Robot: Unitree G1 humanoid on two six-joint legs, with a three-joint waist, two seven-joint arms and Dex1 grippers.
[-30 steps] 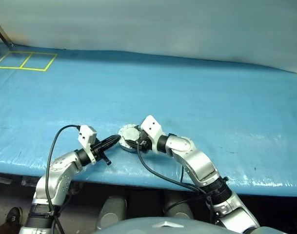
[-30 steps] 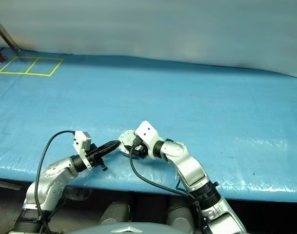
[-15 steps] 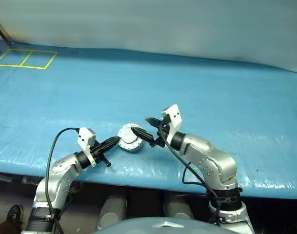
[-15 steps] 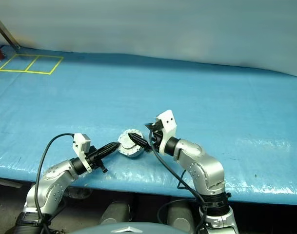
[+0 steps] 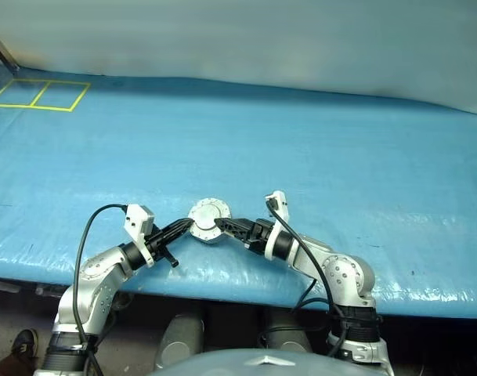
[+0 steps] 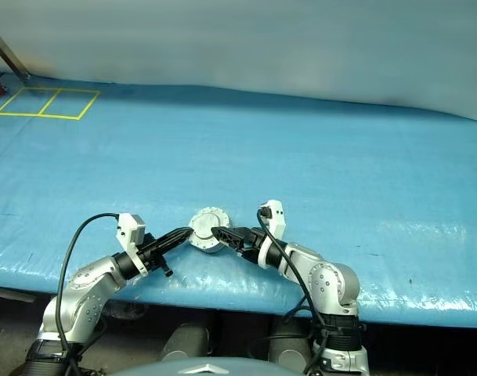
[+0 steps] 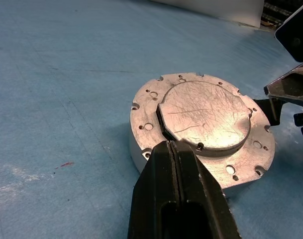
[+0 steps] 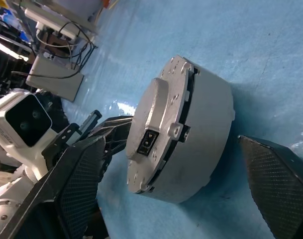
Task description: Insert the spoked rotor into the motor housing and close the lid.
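The motor housing [image 5: 207, 222] sits near the table's front edge, with its plain pale grey lid [image 7: 206, 113] lying flat and closed on top. The spoked rotor is hidden. My left gripper [image 5: 189, 227] is shut, and its tips [image 7: 177, 152] rest against the housing's left rim. My right gripper [image 5: 222, 225] comes in low from the right and is open. In the right wrist view its two fingers [image 8: 81, 184] stand on either side of the housing [image 8: 191, 134] without clamping it.
A blue sheet [image 5: 301, 149] covers the table, and its front edge [image 5: 238, 283] runs just below the housing. Yellow tape rectangles [image 5: 38, 95] mark the far left corner. A pale wall stands behind the table.
My right gripper has left the top of the housing and rolled over. It now points level at the housing from the right with its jaws wide. The left gripper has not moved.
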